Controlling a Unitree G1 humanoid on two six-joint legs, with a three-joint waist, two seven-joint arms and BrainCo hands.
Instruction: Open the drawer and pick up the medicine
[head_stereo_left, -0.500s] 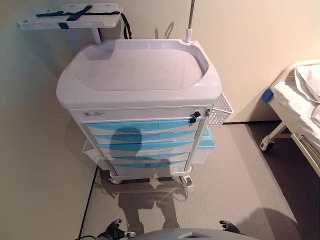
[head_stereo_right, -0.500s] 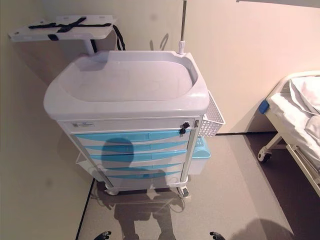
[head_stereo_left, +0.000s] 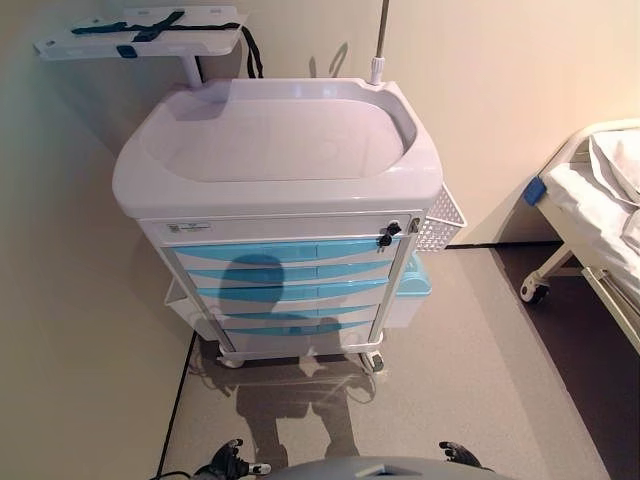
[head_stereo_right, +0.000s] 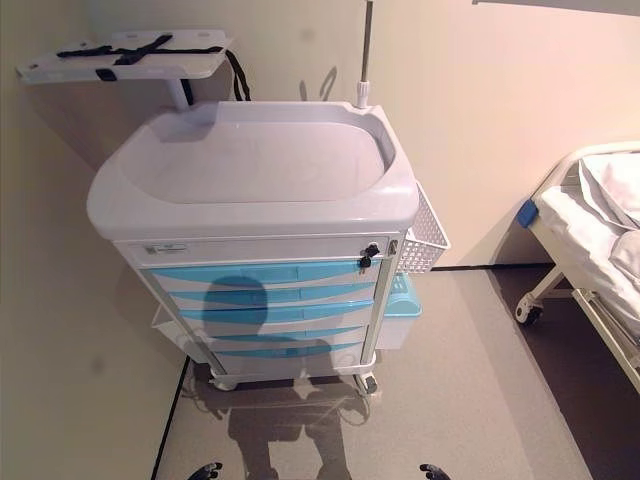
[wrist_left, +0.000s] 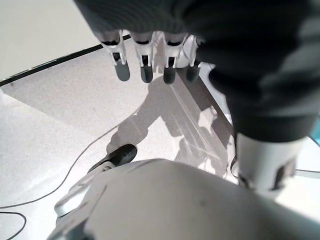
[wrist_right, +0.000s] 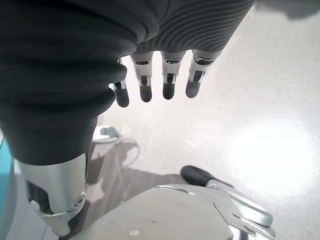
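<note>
A white medical cart (head_stereo_left: 280, 170) stands against the wall ahead, with a stack of several light-blue drawers (head_stereo_left: 285, 270) in its front, all closed. A key sits in the lock (head_stereo_left: 388, 233) at the top right of the drawer stack. No medicine is visible. Both hands show at the bottom edge of the eye views. In the left wrist view my left hand (wrist_left: 145, 60) hangs over the floor with straight fingers, holding nothing. In the right wrist view my right hand (wrist_right: 167, 75) hangs the same way, fingers straight and empty. Both hands are low and well short of the cart.
A white wire basket (head_stereo_left: 440, 220) and a light-blue bin (head_stereo_left: 415, 280) hang on the cart's right side. A side shelf with a dark strap (head_stereo_left: 140, 30) and a pole (head_stereo_left: 380, 40) rise behind it. A bed (head_stereo_left: 600, 200) on castors stands at the right.
</note>
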